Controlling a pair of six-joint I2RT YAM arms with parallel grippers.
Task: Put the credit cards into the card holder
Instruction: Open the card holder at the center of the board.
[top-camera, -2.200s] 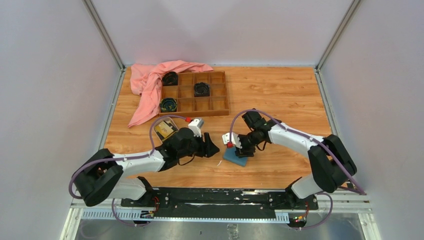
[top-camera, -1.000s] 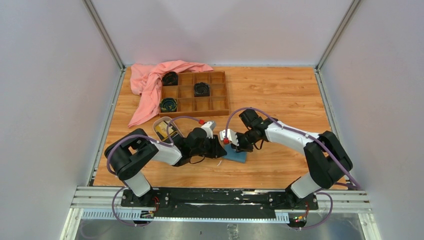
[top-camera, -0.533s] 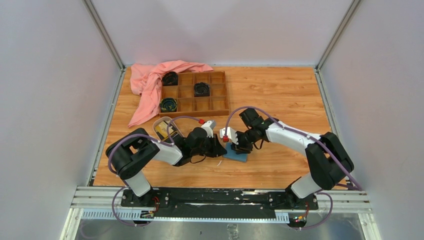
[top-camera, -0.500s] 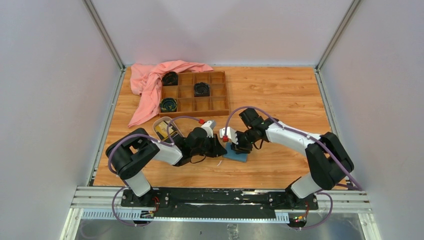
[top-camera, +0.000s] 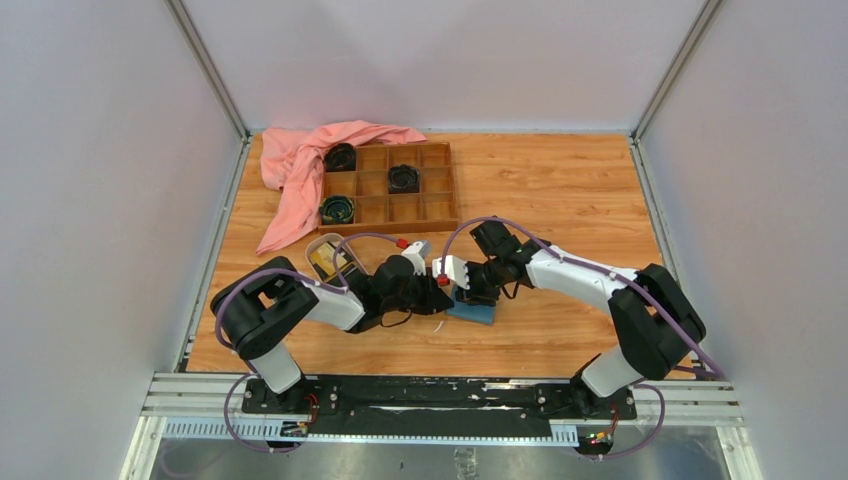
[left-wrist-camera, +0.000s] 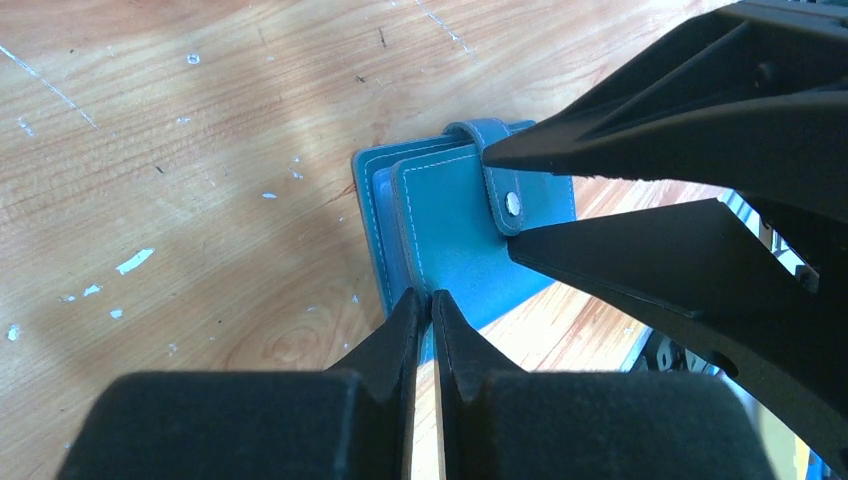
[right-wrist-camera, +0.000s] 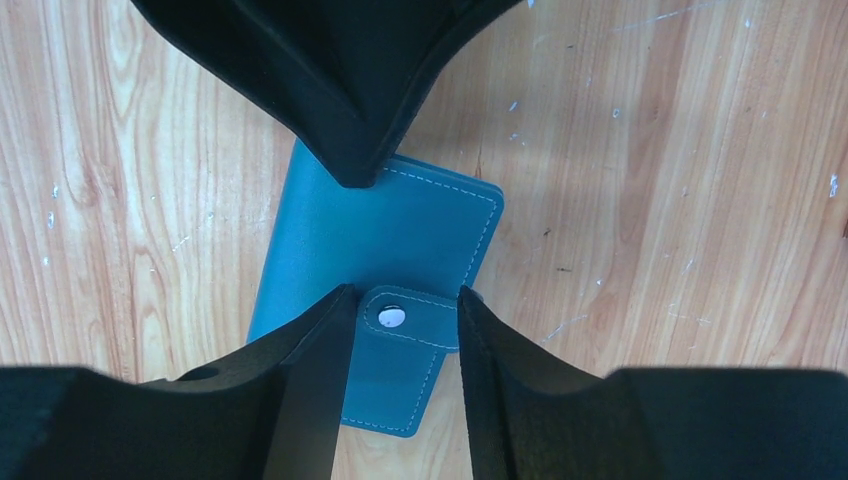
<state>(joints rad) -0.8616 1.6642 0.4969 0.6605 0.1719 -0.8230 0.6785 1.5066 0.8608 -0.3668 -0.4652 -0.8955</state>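
Table (top-camera: 560, 190) first: wooden tray (top-camera: 452, 190) at 11 o'clock from centre, pink cloth (top-camera: 295, 170) draped over the tray's left side. Small dish (top-camera: 318, 240) sits at 10 o'clock from the wallet, behind the left arm, and the cards (top-camera: 325, 261) are inside it, none loaded yet.

Wallet (top-camera: 472, 312) lies flat near the front middle of the table, closed, with the snap tab (right-wrist-camera: 405, 318) fastened. In the right wrist view its long axis runs roughly 1 to 7 o'clock.

Right gripper (right-wrist-camera: 404, 292) is spread, one finger on each side of the tab at the wallet's 4 o'clock edge. Can't tell if the fingers touch it.

Left gripper (left-wrist-camera: 423, 300) has its fingers pressed almost together, tips against the short edge, 12 o'clock in the right wrist view. Can't tell if any leather sits between them.

My read: the step is unsnapping and opening. The right arm is the one on the tab, so it should close across it and pull while the left pins the far edge. Risk is the wallet sliding instead of popping open.
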